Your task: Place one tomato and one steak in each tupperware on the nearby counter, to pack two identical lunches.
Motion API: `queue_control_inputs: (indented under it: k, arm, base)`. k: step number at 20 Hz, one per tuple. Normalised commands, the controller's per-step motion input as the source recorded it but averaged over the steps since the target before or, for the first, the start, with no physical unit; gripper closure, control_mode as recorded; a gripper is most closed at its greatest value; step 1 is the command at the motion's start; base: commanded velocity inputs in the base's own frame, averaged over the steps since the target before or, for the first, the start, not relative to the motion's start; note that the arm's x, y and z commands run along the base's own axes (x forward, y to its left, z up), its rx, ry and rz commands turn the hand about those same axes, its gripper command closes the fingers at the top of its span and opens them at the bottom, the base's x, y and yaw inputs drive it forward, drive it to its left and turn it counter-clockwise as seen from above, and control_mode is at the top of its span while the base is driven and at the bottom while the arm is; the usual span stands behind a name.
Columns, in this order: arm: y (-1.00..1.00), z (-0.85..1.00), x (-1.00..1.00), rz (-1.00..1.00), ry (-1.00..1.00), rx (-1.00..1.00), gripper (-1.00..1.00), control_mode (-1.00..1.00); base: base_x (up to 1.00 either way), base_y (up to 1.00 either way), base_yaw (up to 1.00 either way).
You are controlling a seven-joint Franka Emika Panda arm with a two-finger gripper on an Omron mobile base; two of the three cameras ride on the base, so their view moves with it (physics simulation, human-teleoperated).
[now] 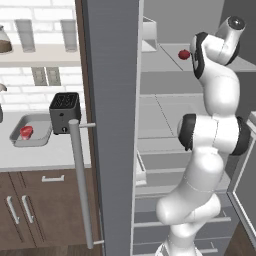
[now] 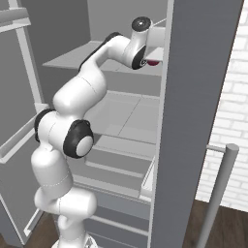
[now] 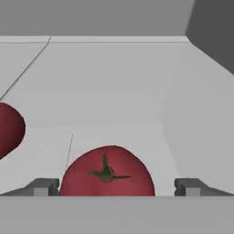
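So the tomato (image 3: 107, 171) sits bottom centre of the hand view, stem facing the camera, resting on the pale fridge shelf (image 3: 114, 87). The gripper (image 3: 116, 186) has its two fingertips spread wide, one on each side of the tomato with a gap on both sides, so it isn't pinching anything yet. My take on doing this step well: push in a touch further so the pads land on the widest part of the fruit, keep it centred, then close gently, since a round thing like that will probably squirt out if it's caught off-centre or too near the front.

A second tomato (image 3: 8, 130) peeks in at the left edge of that view, near the first but apart from it.

The left base view gives what the hand camera can't: the open fridge door (image 1: 112, 115) running down the middle, and in the left of the frame the counter (image 1: 45, 155) with a grey tupperware (image 1: 31, 131) that already has something red in it (can't tell what), just beside a black toaster (image 1: 65, 112). A tomato (image 1: 184, 54) also shows at upper right on the shelf there, next to the arm.
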Motion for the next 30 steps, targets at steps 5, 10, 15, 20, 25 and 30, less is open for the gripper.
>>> queue_control_inputs:
  k: [5, 10, 15, 20, 25, 30]
  arm:
    - [0.07, -0.29, 0.4, 0.0, 0.01, 0.0, 1.0, -1.0]
    - [0.01, -0.16, 0.27, 0.0, 0.0, 0.0, 1.0, -1.0]
    - [0.01, -0.25, -0.37, 0.0, 0.03, 0.0, 1.0, -1.0]
    - [0.27, 0.06, -0.93, -0.01, -0.21, 0.0, 1.0, -1.0]
    - [0.74, 0.0, -1.0, 0.0, -0.41, -0.01, 1.0, -1.0]
    - [0.76, 0.06, -1.0, 0.0, -0.17, -0.02, 1.0, -1.0]
  base:
    - [0.0, 0.0, 0.0]
    - [0.0, 0.0, 0.0]
    - [0.0, 0.0, 0.0]
    - [0.0, 0.0, 0.0]
    - [0.0, 0.0, 0.0]
    - [0.0, 0.0, 0.0]
